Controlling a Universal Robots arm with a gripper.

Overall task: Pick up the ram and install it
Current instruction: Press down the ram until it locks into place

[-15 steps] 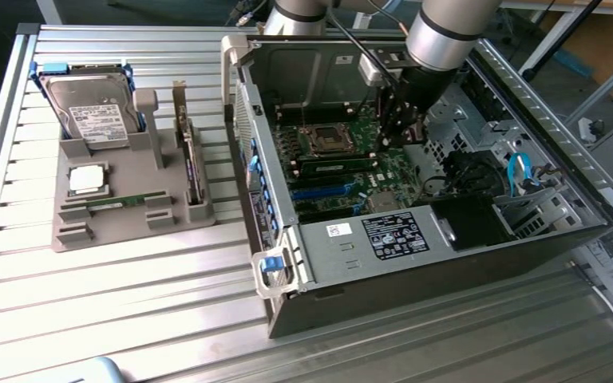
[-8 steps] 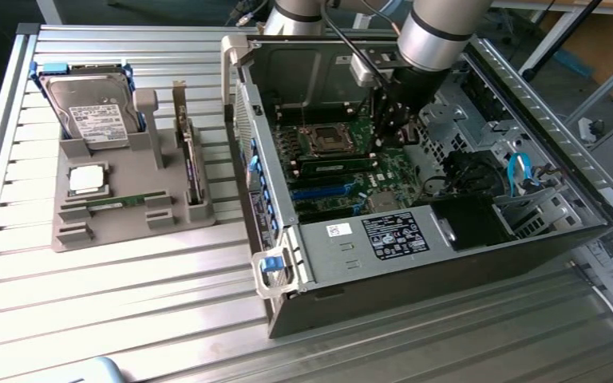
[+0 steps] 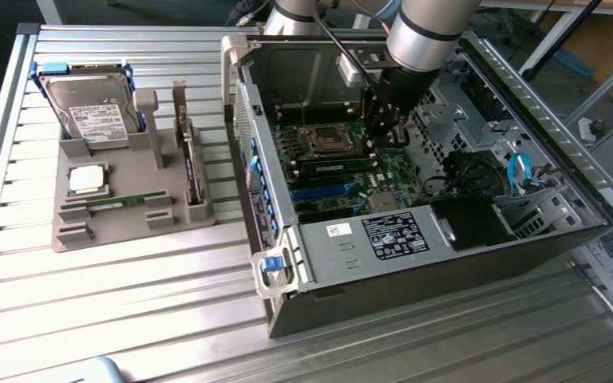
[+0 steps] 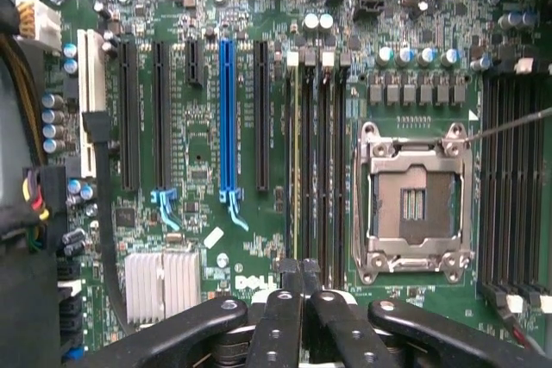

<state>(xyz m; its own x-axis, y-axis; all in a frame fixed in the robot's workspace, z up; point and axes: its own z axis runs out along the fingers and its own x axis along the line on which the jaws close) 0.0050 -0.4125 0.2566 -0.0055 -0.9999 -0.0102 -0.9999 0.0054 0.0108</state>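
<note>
Shut, empty pincer [image 4: 299,275] above memory slots [image 4: 315,161], beside bare processor socket [image 4: 417,204].

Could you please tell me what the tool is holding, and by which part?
It cannot be told. The tool is shut, its tips at one end of a ram lying in a motherboard slot; gripping or just pressing is unclear.

Two ram [image 3: 125,199] sticks, one hard drive [image 3: 92,112], one processor chip [image 3: 86,179], one computer case [image 3: 413,263].
</note>
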